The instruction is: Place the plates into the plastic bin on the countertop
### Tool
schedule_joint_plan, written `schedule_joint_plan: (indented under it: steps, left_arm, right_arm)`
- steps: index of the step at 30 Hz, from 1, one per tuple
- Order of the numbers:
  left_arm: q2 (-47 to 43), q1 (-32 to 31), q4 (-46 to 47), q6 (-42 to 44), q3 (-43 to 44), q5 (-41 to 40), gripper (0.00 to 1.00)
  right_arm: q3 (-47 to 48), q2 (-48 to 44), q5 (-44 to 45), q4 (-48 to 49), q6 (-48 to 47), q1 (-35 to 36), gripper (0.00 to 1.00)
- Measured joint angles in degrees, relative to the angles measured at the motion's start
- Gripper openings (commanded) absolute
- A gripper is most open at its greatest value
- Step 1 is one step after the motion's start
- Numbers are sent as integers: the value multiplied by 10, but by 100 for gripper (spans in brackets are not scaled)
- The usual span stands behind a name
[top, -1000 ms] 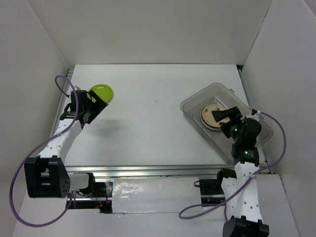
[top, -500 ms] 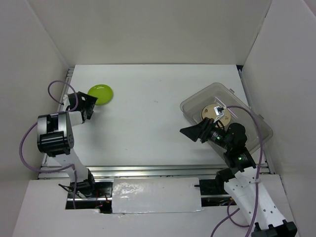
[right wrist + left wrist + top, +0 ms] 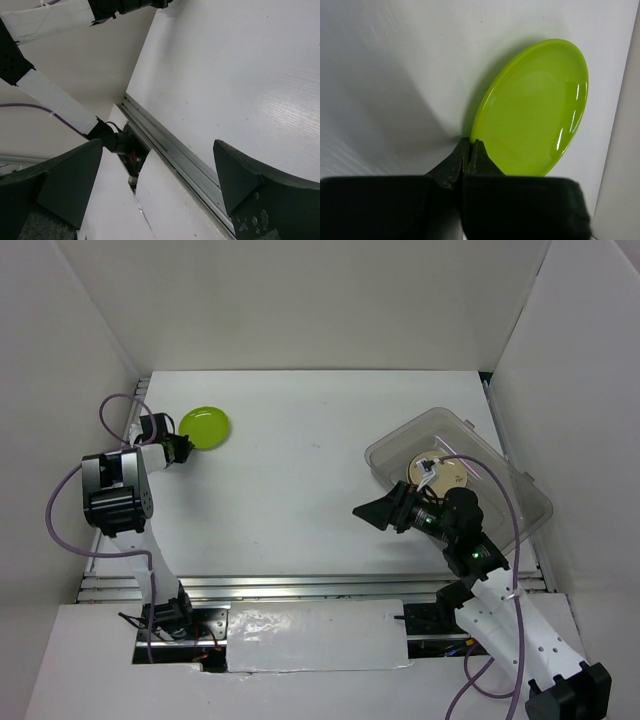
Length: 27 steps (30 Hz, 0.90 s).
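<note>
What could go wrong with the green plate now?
1. The left gripper pinches only the very rim of the lime green plate, so it might slip or tip when lifted.
2. The plastic bin is far across the countertop, and the open right gripper hangs beside it on the plate's side, so the arms might bump.

Bright, even light fills all views. In the left wrist view the lime green plate (image 3: pixel 535 110) shows glare streaks at 3 o'clock and a soft shadow toward 9 o'clock across the counter (image 3: pixel 395 50).
</note>
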Motion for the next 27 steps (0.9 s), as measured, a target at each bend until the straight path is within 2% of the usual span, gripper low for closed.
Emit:
schedule_joint_plan:
  steps: [4,8,10,15,18,20,22,23,24,26,27]
  left_arm:
    - [-26,-1,-32,10,-8,0,0]
    - [-156,-21,-59,46,-120,5,0]
    - [-229,-61,-79,77,-152,24,0]
    - [-367,-225,-51,144,-178,126,0]
    - [-426,-301,-39,169,-207,190,0]
    - [-444,-329,-46,182,-216,220,0]
    - [-449,-351,-56,188,-216,239,0]
    - [-452,-362,-61,194,-216,243,0]
    - [-457,-373,-69,198,-216,243,0]
    - [-471,-391,-87,202,-215,241,0]
    - [-478,-400,-98,203,-212,236,0]
  right_arm:
    - [13,7,12,3,-3,10,100]
    - [27,38,28,10,-6,35,100]
    - [45,62,41,7,-13,51,100]
    - [156,164,108,-42,-55,77,100]
    - [210,216,145,-57,-78,80,99]
    - [216,237,156,-58,-89,80,98]
    - [212,252,159,-63,-93,82,88]
    - [209,257,162,-65,-94,84,79]
    - [207,261,166,-68,-95,87,65]
    - [201,263,174,-70,-97,92,51]
    - [198,262,178,-71,-94,94,25]
